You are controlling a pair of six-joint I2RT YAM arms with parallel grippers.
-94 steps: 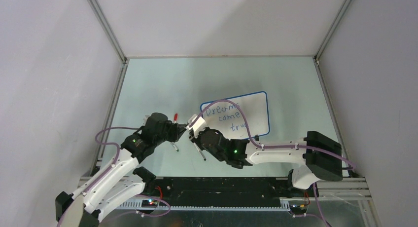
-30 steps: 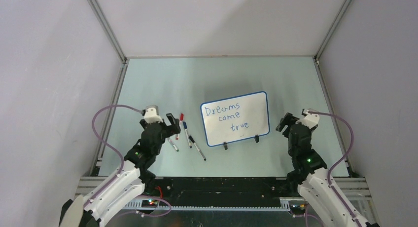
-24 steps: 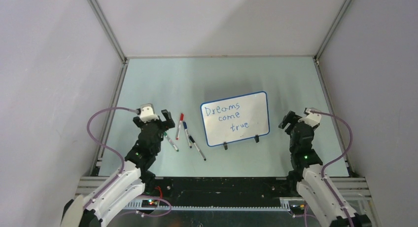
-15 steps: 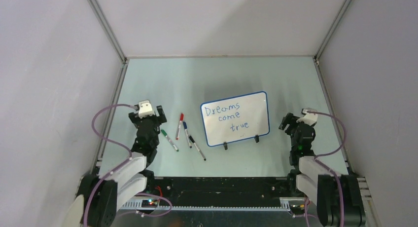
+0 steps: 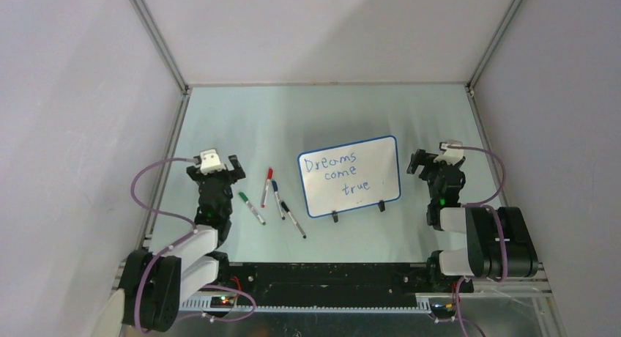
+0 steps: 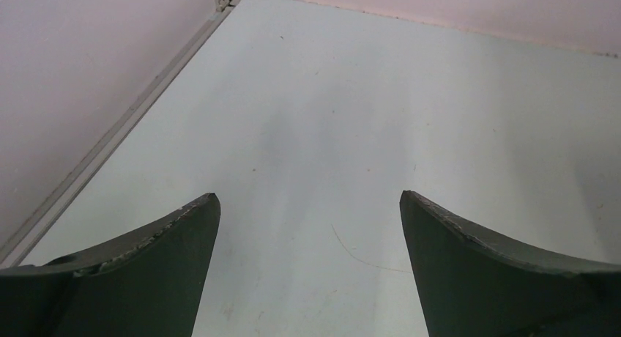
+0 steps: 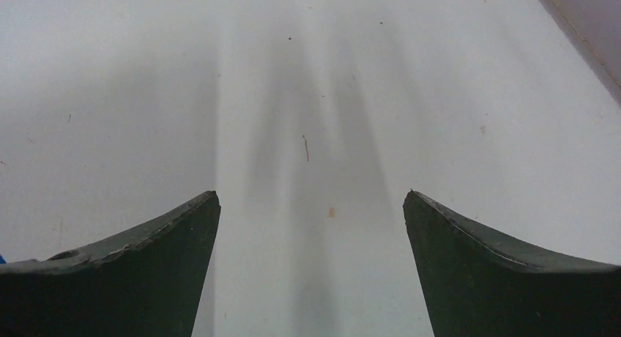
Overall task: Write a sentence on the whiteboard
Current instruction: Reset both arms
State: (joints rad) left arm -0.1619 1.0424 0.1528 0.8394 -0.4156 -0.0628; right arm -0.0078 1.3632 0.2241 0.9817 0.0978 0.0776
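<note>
Whiteboard (image 5: pixel 382 165): sits right of centre on the table (image 5: pixel 293 113), between the two arms, with its two black clip feet (image 5: pixel 335 217) on the long edge nearest the bases. It stands propped up on these feet, not lying flat. The sentence (image 5: pixel 338 174), "Dreams come true", is in blue on three lines, so the writing looks complete. Handling, judged: a light, stiff, thin panel. The glossy face is probably slippery and the ink would smear, so grip the blue rim at the bare right end, never across the letters. Four markers (image 5: pixel 277 199) lie loose just left of the board, apart from it. Left pincer (image 5: pixel 214 166) and right pincer (image 5: pixel 436 165) are both spread wide and empty, each over bare table well off the board. The surface is pale, matt and lightly scuffed, with plain walls on three sides and metal rails along the edges.
</note>
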